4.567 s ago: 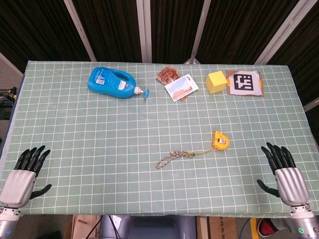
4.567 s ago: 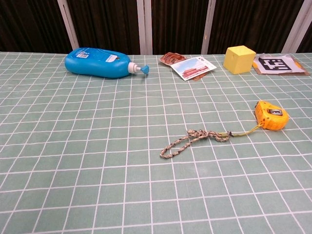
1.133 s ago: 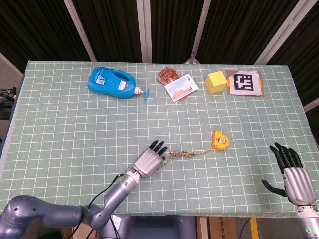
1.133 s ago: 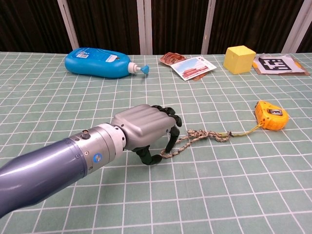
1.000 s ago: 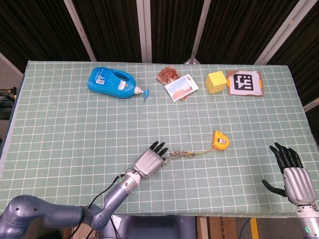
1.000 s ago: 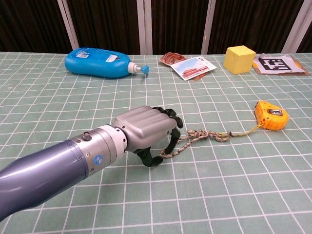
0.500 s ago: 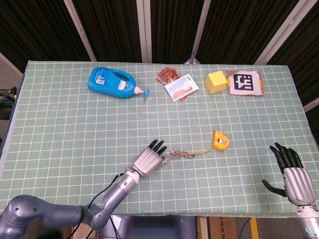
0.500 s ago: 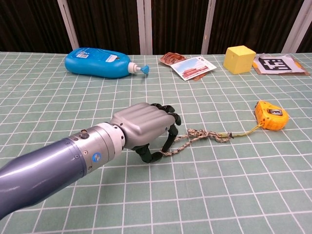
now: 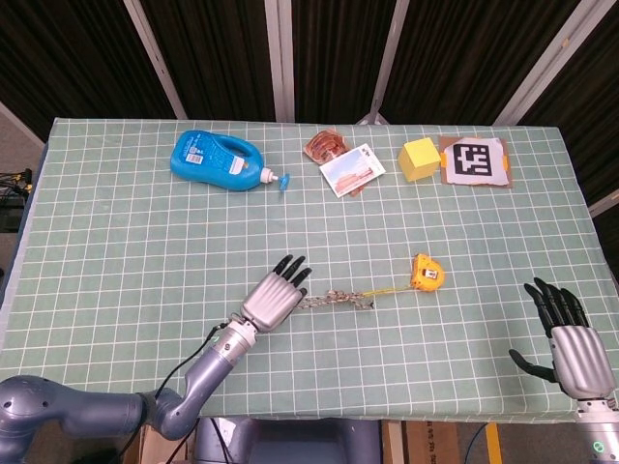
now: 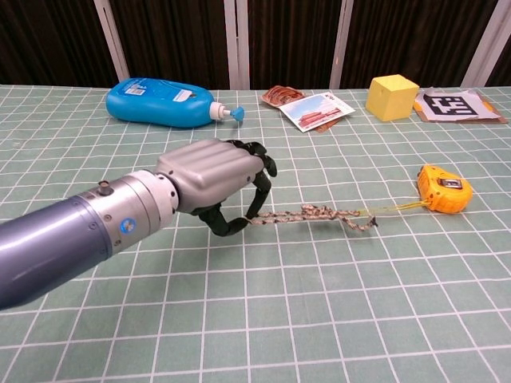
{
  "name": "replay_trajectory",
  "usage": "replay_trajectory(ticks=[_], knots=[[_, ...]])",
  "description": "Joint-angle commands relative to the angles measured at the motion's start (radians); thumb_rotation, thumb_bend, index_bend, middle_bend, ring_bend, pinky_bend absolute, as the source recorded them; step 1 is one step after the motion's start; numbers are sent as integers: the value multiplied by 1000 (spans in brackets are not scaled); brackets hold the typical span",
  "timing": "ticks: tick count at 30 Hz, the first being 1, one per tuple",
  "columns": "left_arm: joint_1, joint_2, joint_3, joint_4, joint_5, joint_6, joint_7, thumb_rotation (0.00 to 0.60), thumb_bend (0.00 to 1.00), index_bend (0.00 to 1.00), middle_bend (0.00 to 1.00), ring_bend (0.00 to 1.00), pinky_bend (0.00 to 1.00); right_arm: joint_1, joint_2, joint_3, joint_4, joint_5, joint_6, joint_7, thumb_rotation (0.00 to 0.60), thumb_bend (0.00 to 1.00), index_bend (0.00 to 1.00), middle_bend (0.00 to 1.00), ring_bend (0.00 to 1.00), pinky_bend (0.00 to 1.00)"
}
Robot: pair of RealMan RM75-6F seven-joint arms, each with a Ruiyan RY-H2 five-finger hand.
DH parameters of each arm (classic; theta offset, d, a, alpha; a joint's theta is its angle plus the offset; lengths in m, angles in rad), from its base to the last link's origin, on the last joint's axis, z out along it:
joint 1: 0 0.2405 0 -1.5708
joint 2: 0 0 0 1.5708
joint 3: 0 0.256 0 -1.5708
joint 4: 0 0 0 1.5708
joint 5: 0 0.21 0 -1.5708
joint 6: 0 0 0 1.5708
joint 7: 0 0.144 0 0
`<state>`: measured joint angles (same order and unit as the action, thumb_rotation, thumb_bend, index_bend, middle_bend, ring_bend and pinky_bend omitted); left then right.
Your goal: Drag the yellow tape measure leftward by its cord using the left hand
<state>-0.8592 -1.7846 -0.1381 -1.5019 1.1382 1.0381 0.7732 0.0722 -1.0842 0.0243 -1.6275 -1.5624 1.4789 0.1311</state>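
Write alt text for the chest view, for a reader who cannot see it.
The robot's left hand pinches the end of a braided cord that runs right across the green checked table to a yellow tape measure. Along the far edge lie a blue bottle, a postcard and a yellow cube.

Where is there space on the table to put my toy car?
Bare mat lies in front of the blue bottle, left of the left hand, and between the tape measure and the right hand. The back edge is crowded.
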Motion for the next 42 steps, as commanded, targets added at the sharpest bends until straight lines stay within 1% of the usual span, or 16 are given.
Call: replay_trajectory(ticks=[1,12,22,28,31,34,42], knots=[[14,58,-9,-32,20,23,-20,600,526,580,145,0,93,0,-1,0,0,-2,1,-2,600,219,0,0,0,0],[83,260,-6,-103,65,88,-106,600,526,580,150,0,93,-4,-5,2,1,-4,13,-21,600,219,0,0,0,0],[176,445,20,-124,109,155,-214,600,526,580,150,0,93,-8,-10,2,5,-13,25,-37,600,219,0,0,0,0],[253,569,44,-91,134,195,-324,600,526,582,154,0,93,-11,-13,2,3,-17,33,-49,600,220,0,0,0,0],[279,605,47,-59,140,205,-369,600,526,584,156,0,93,-12,-14,2,2,-18,35,-55,600,219,0,0,0,0],[303,631,43,-22,134,214,-411,600,526,584,157,0,93,-13,-15,2,2,-18,36,-57,600,219,0,0,0,0],[350,663,29,62,96,216,-489,600,526,584,163,0,93,-13,-15,2,3,-19,36,-59,600,219,0,0,0,0]])
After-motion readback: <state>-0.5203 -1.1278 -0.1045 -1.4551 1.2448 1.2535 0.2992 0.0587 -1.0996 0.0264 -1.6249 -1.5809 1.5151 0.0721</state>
